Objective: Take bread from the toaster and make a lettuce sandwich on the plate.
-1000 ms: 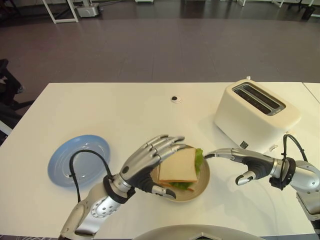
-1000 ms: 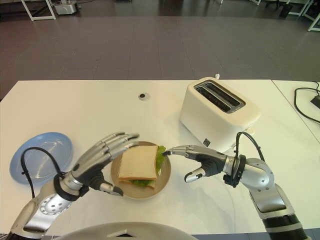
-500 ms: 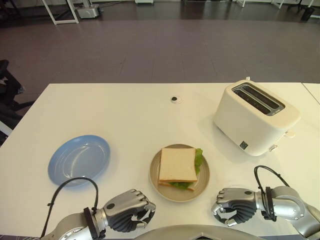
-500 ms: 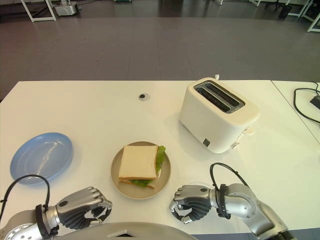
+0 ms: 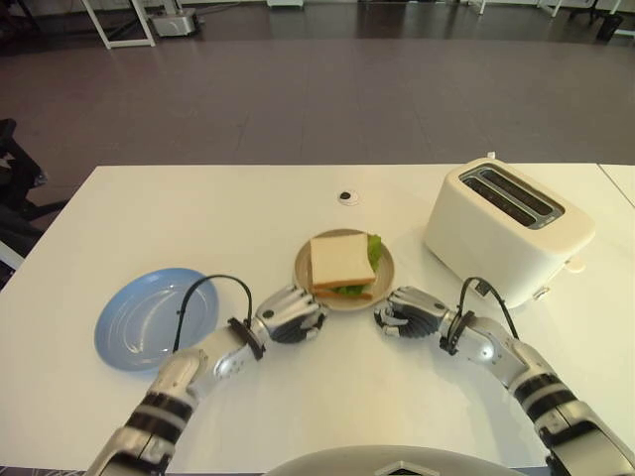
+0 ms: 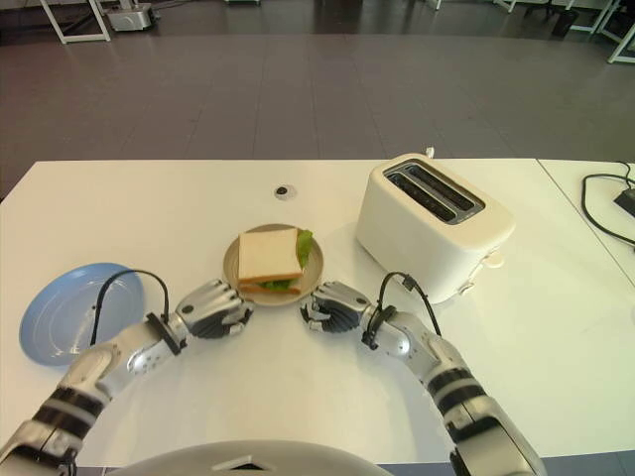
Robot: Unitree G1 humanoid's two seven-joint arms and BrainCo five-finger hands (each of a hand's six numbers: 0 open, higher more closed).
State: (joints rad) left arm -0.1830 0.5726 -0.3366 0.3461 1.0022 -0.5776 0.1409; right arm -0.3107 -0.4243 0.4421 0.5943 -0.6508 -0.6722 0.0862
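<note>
Both hands are balled into fists with nothing in them. The left hand (image 5: 290,315) sits just beside the near-left rim of the tan plate (image 5: 385,279) and the right hand (image 5: 409,312) just beside its near-right rim; can't tell if either touches it. There's one sandwich (image 5: 340,262) on that plate, with lettuce (image 5: 374,247) poking out on the right. One toaster (image 5: 508,230) stands to the right on the white surface (image 5: 198,218), and a second, blue plate (image 5: 156,317) is off to the left.
</note>
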